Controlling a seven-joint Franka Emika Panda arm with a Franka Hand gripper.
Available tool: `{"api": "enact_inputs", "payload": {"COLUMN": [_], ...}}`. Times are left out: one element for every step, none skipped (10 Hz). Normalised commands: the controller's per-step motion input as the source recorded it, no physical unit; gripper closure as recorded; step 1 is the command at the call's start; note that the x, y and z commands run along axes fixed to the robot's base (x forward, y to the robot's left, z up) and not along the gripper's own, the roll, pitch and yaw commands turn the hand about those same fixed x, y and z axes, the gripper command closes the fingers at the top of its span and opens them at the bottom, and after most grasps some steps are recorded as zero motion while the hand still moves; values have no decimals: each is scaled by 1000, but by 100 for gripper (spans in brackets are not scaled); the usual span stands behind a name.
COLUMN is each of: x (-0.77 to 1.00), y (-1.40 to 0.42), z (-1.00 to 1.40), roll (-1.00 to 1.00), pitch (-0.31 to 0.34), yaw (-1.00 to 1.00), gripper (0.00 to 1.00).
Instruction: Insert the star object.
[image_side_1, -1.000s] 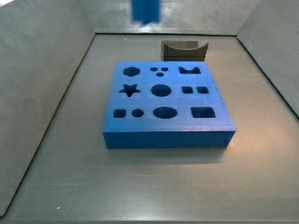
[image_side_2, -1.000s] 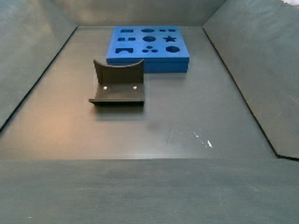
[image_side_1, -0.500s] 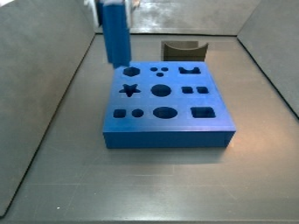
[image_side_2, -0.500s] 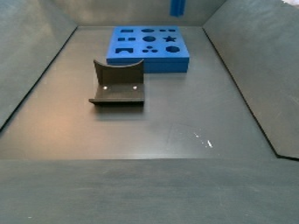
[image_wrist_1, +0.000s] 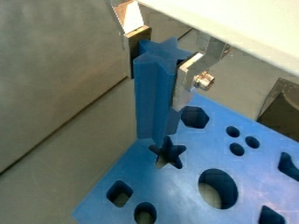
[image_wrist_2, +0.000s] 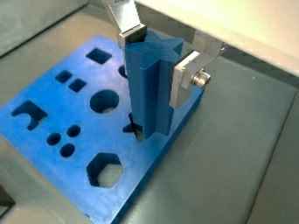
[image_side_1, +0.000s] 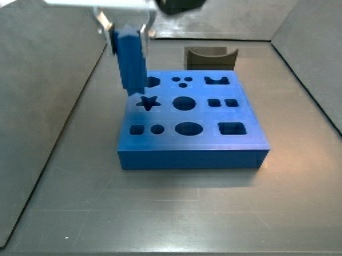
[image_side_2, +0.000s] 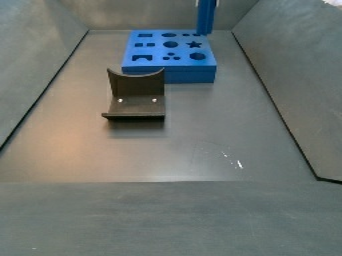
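Note:
The star object (image_wrist_1: 158, 96) is a tall blue star-section peg, and my gripper (image_wrist_1: 162, 57) is shut on its upper end and holds it upright. Its lower end hangs above the wide blue block (image_wrist_1: 228, 179), near the star hole; it is not yet inside. Another wrist view shows the peg (image_wrist_2: 149, 87) in the gripper (image_wrist_2: 158, 52) over the block (image_wrist_2: 59, 105). In a side view the peg (image_side_1: 128, 60) stands over the block (image_side_1: 194, 140) near the star hole (image_side_1: 148, 102). In another side view the peg (image_side_2: 206, 15) shows above the block (image_side_2: 171, 55).
The block has several other shaped holes. The dark fixture (image_side_2: 134, 95) stands on the floor apart from the block; it also shows behind the block (image_side_1: 210, 55). Grey sloping walls (image_side_1: 54, 110) close in the floor on all sides.
The gripper with the peg has come down and moved over the block's star hole. The peg's lower end is still above the block, near the hole. The block and fixture have not moved.

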Motion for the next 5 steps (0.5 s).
{"api": "enact_inputs", "payload": {"x": [154,86,57,14,11], "y": [0,0,0,3,0], "z": [-643,-506,-454,-454,-560], "roll": [0,-16,0,0,30], "pitch": [0,0,0,0,0], "yaw": [-60,-57,-17,0,57], "gripper": [100,100,100,100,100]}}
